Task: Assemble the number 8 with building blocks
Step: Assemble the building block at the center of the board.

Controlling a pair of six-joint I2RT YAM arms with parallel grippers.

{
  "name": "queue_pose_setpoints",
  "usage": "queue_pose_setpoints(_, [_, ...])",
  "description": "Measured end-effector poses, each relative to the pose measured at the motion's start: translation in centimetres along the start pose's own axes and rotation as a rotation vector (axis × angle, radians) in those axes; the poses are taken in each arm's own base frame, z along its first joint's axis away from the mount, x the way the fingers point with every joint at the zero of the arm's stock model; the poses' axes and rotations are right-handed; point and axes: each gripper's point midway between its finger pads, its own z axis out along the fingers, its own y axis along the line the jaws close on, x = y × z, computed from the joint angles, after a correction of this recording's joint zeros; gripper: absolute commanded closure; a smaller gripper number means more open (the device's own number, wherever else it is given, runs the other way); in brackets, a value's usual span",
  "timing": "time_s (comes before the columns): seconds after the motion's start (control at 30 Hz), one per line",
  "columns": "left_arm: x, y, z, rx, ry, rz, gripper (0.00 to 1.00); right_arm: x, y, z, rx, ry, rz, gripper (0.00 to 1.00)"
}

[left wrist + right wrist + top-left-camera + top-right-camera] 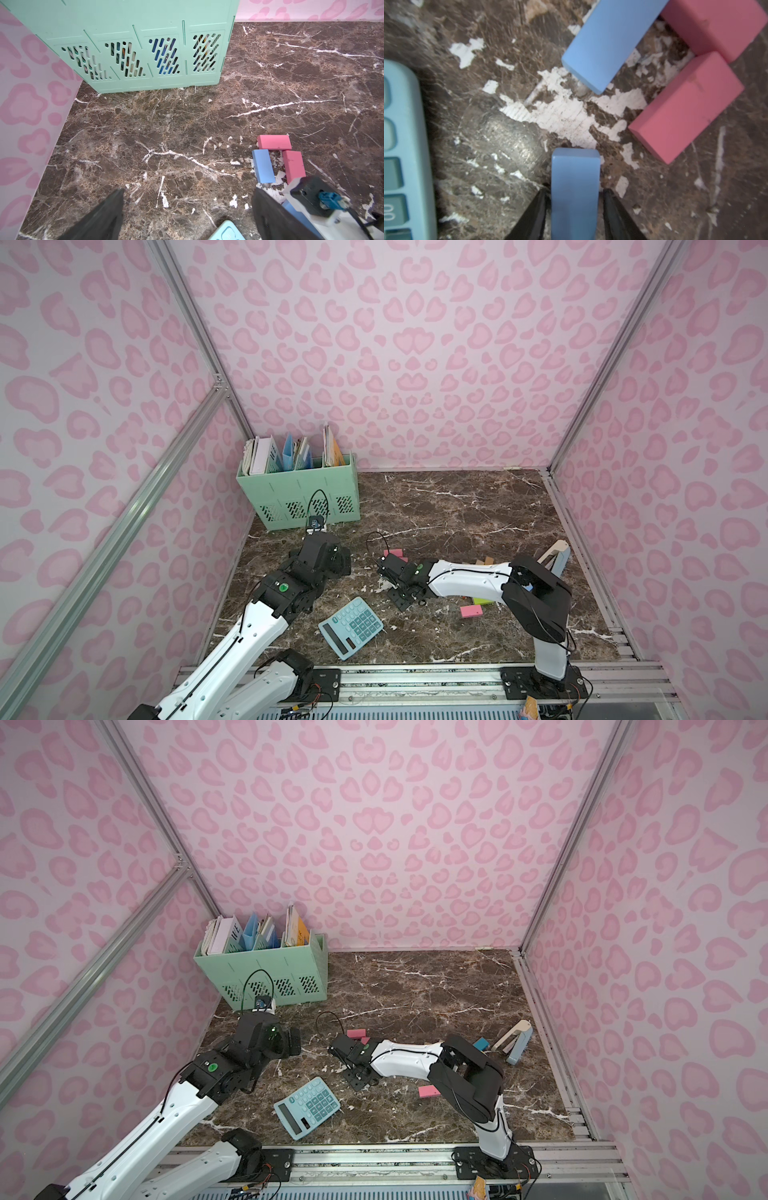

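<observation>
**A:** Where is the block at the gripper?

**B:** A light-blue block (pixel 575 170) lies on the marble table (pixel 488 124), near the calculator (pixel 402 135). The right gripper (pixel 575 190) has its jaws narrow, one on each side of this block. If they press it, I cannot tell.

**A:** And the other blocks?

**B:** A little farther from the calculator, a pink block (pixel 274 142) lies across the ends of a second light-blue block (pixel 262 166) and a second pink block (pixel 294 166). These two lie side by side with a gap between. A third pink block (pixel 471 611) and a yellow-green block (pixel 482 600) lie to the right of the calculator, well apart from it.

**A:** The left gripper?

**B:** The left gripper (pixel 188 190) hangs above the table between the calculator and the green file organizer (pixel 145 52), jaws wide, holding nothing.
</observation>
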Motion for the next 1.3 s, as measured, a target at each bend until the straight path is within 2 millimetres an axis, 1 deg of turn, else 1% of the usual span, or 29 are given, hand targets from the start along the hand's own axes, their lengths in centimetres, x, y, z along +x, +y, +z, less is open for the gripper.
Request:
queue_pose_setpoints(0.13, [0.0,0.0,0.0,0.000,0.000,-0.001,0.01,1.0,-0.4,-0.4,0.024,0.013,0.001,0.42])
queue_pose_setpoints(0.3, [0.0,0.0,0.0,-0.001,0.001,-0.001,0.01,2.3,-1.2,-0.7,0.054,0.022,0.022,0.45])
queue_pose_setpoints(0.43, [0.0,0.0,0.0,-0.002,0.001,-0.002,0.01,2.4,-1.9,-0.7,0.071,0.015,0.057,0.46])
queue_pose_setpoints(0.57, [0.0,0.0,0.0,-0.002,0.001,-0.004,0.01,2.3,-3.2,-0.7,0.094,0.011,0.108,0.47])
queue_pose_setpoints(0.63, [0.0,0.0,0.0,-0.002,0.001,-0.004,0.01,2.4,-3.6,-0.8,0.097,0.014,0.124,0.46])
queue_pose_setpoints(0.7, [0.0,0.0,0.0,-0.002,0.001,-0.004,0.01,2.4,-3.9,-1.0,0.099,0.014,0.135,0.43])
queue_pose_setpoints(0.77, [0.0,0.0,0.0,-0.002,0.001,-0.004,0.01,2.4,-3.3,-1.4,0.067,0.012,0.142,0.39])
queue_pose_setpoints(0.8, [0.0,0.0,0.0,-0.001,0.000,-0.004,0.01,2.3,-3.1,-1.8,0.053,0.005,0.150,0.35])
queue_pose_setpoints(0.87, [0.0,0.1,0.0,0.000,-0.001,-0.005,0.01,2.0,-2.7,-2.7,0.021,-0.013,0.177,0.23])
queue_pose_setpoints(0.9, [0.0,0.1,-0.1,0.000,-0.003,-0.006,0.01,1.8,-2.5,-3.1,0.007,-0.022,0.194,0.20])
queue_pose_setpoints(0.97, [-0.1,0.1,-0.1,0.002,-0.005,-0.008,0.01,1.4,-2.1,-3.5,-0.015,-0.034,0.222,0.16])
queue_pose_setpoints(1.1, [0.0,0.1,-0.2,0.003,-0.006,-0.008,0.01,0.4,-1.4,-3.5,-0.031,-0.042,0.264,0.12])
queue_pose_setpoints(1.3, [0.0,0.1,-0.2,0.006,-0.004,-0.008,0.01,-1.0,-0.8,-1.7,-0.023,-0.017,0.283,0.13])
